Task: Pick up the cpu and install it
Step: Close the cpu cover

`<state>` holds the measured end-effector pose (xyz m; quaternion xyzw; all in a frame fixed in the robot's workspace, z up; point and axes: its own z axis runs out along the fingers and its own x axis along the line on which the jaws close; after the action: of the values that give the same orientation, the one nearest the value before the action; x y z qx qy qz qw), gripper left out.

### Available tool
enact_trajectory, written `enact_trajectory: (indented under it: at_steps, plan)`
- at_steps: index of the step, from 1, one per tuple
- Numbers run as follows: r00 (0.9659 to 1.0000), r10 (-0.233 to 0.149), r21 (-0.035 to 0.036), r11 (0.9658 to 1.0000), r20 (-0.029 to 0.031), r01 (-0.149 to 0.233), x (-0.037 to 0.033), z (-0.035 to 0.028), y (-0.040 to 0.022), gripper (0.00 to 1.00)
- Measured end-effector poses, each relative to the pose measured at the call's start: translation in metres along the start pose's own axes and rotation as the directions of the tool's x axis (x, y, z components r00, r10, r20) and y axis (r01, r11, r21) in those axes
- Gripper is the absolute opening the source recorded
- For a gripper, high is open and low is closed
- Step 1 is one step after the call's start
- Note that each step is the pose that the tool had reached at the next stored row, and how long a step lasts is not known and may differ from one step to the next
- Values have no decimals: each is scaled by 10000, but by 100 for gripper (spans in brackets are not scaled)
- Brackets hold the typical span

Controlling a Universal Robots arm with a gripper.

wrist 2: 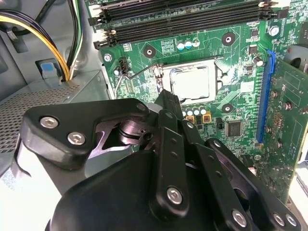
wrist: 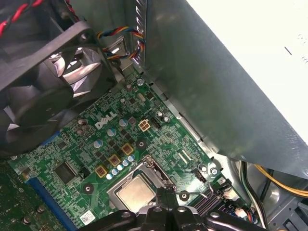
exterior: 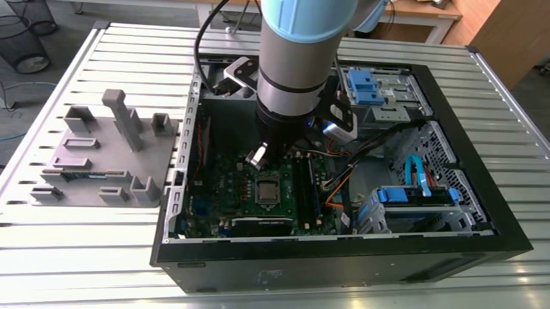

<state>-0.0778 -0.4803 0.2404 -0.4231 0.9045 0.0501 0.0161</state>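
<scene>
Gripper [wrist 2: 166,96] low over the motherboard [wrist 2: 240,72]. Its fingertips meet in one narrow tip and seem closed on nothing, though the linkage hides much. Just beyond the tip the cpu [wrist 2: 191,83] lies flat in its socket [wrist 2: 215,89], silver top up. Farther out are the memory slots [wrist 2: 183,19]. Well away from the gripper, outside the case [exterior: 344,264], sits the grey tray [exterior: 94,158].

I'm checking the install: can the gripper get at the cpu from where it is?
Probably yes: the gripper hangs just beside the cpu, which lies face-up in the motherboard socket, and nothing lies between them.
</scene>
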Motion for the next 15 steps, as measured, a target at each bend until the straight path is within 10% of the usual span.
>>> enact_trajectory:
  at_steps: [15]
  plan:
    - [10000,3,29,10000,-34,-3,81,-8,-54,11]
